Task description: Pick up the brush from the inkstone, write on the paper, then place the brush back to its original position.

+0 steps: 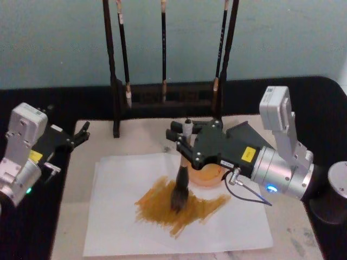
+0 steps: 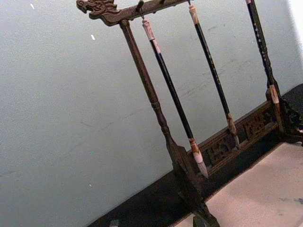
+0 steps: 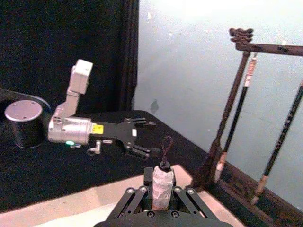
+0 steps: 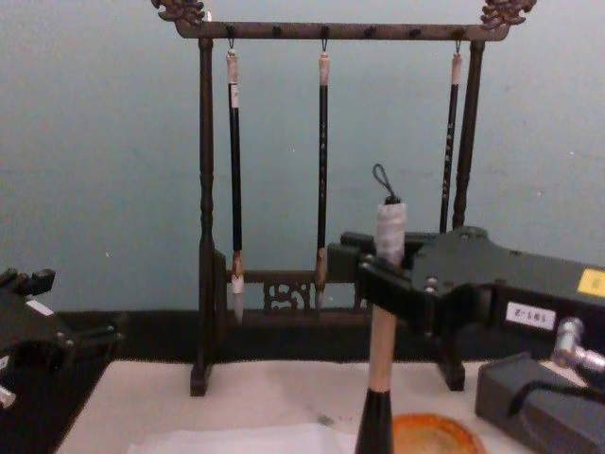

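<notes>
We see right gripper pinching brush at its white-wrapped top, upright; dark bushy tuft on thin white paper, over ochre strokes. Round orange inkstone half hidden under that gripper; left gripper parked at table's left, fingers spread.

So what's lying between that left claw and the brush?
In the head view, only flat stuff: a strip of mat, then the paper with orange-brown strokes up to the brush. Nothing stands between it and the left claw.
</notes>
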Robot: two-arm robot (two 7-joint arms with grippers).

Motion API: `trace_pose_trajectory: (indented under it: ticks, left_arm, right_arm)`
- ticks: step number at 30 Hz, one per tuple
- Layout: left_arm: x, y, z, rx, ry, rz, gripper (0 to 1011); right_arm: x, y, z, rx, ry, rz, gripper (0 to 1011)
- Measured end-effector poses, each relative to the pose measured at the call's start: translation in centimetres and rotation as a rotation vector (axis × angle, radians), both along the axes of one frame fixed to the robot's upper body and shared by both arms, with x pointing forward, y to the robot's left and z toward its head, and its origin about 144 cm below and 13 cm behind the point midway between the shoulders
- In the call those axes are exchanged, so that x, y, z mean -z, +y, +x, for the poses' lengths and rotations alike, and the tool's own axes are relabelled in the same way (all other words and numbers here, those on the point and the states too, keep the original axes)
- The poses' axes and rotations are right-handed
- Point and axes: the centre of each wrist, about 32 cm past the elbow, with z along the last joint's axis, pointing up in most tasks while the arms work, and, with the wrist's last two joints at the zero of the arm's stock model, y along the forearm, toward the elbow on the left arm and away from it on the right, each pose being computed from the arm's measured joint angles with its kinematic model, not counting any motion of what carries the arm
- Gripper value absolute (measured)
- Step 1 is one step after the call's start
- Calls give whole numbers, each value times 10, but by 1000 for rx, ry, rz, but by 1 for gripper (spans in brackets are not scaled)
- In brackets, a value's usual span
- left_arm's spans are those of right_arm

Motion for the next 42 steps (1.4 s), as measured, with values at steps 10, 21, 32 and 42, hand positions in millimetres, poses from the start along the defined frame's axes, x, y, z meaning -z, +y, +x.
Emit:
trace_pose_trajectory:
  ticks: [10,21,32,42]
  left_arm:
    - [0,0,0,0,0,0,1010]
    - [0,0,0,0,0,0,1010]
    - [0,0,0,0,0,0,1010]
    - [0,0,0,0,0,0,1010]
  right_arm:
    - [-8,-9,1,36,-30,-7,152]
    - [-11,-7,1,24,-37,12,152]
    - [-13,3,-1,-20,-30,74,152]
    - [-14,27,-10,-132,-7,143,152]
